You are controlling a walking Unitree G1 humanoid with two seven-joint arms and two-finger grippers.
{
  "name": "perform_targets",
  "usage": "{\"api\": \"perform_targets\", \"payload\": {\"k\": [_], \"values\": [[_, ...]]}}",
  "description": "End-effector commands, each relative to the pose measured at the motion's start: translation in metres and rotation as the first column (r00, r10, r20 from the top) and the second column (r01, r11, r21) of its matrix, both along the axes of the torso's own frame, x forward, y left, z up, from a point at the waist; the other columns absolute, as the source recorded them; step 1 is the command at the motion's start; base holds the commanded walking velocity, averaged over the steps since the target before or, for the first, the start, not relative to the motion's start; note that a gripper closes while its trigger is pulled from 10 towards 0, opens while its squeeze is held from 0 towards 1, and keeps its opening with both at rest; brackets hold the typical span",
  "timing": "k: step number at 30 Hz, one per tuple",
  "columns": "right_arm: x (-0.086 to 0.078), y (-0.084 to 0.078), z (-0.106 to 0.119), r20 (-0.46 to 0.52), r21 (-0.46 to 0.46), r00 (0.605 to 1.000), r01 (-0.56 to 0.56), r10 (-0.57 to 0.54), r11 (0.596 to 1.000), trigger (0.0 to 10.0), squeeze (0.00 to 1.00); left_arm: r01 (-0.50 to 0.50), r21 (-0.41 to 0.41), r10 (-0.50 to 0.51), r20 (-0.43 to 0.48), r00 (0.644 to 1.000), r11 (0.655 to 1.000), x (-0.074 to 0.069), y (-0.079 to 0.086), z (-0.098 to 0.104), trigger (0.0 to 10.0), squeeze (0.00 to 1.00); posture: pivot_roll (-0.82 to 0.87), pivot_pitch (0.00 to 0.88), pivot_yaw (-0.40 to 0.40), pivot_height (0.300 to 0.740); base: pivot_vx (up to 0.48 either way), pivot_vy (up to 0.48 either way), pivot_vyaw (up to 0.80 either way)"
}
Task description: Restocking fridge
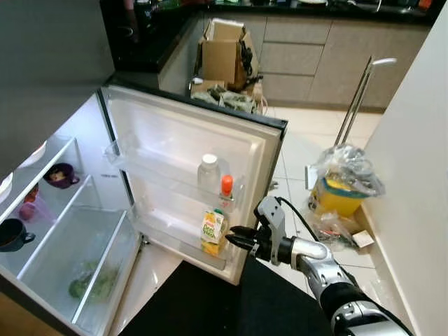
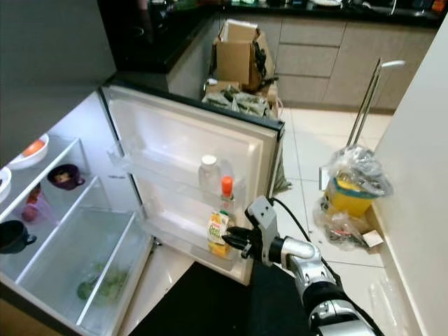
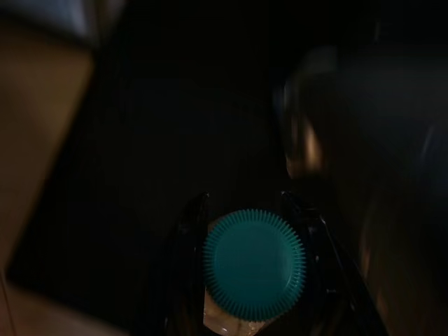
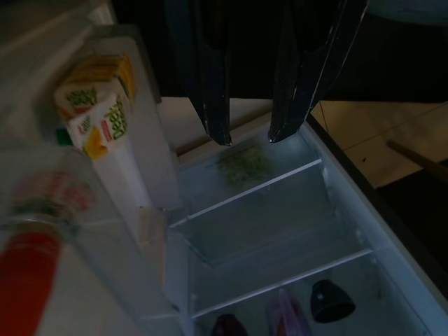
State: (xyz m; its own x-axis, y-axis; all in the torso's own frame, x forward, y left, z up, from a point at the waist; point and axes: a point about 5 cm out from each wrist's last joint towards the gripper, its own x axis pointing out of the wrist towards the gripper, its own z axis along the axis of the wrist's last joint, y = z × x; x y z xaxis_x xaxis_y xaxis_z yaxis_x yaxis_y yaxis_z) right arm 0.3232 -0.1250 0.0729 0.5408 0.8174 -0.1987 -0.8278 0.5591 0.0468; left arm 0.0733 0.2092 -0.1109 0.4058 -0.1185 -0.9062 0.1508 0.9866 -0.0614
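The fridge door (image 1: 175,140) stands wide open. A yellow-green juice carton (image 1: 213,231) stands upright in its lower door shelf (image 1: 171,241). My right gripper (image 1: 236,239) is open just to the right of the carton, tips pointing at it, with nothing between the fingers (image 4: 213,105). On the shelf above stand a white-capped bottle (image 1: 208,173) and an orange-capped bottle (image 1: 226,190). In the dark left wrist view my left gripper (image 3: 245,210) is shut on a bottle with a teal ribbed cap (image 3: 253,264).
Inside the fridge sit a purple cup (image 1: 61,175), a dark mug (image 1: 12,234) and greens in the crisper drawer (image 1: 91,280). Cardboard boxes (image 1: 224,56) stand behind the door. A bagged yellow bin (image 1: 343,183), a mop handle (image 1: 357,98) and a white wall (image 1: 420,175) lie to my right.
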Motion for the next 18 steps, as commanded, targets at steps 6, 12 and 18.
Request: {"api": "perform_targets", "payload": {"k": [6, 12, 18], "values": [[0.019, 0.001, 0.027, 0.125, 0.008, 0.990, 0.070, -0.071, 0.998, 10.0, 0.00, 0.059, -0.018, -0.060, -0.018, 0.998, 0.998, -0.008, 0.001, 0.000, 10.0, 0.00, 0.00, 0.200, -0.001, 0.740, 0.000, 0.000, 0.00], [0.030, -0.006, 0.036, 0.185, -0.061, 0.971, 0.165, -0.151, 0.984, 10.0, 0.00, 0.070, -0.014, -0.070, 0.003, 0.998, 0.997, -0.002, 0.002, 0.001, 10.0, 0.00, 0.00, 0.205, -0.001, 0.740, 0.000, 0.000, 0.00], [0.039, -0.026, 0.035, 0.232, -0.229, 0.937, 0.315, -0.262, 0.921, 10.0, 0.00, 0.077, -0.012, -0.077, 0.021, 0.997, 0.997, 0.003, 0.002, 0.002, 10.0, 0.00, 0.00, 0.203, 0.002, 0.740, 0.000, 0.000, 0.00]]}}
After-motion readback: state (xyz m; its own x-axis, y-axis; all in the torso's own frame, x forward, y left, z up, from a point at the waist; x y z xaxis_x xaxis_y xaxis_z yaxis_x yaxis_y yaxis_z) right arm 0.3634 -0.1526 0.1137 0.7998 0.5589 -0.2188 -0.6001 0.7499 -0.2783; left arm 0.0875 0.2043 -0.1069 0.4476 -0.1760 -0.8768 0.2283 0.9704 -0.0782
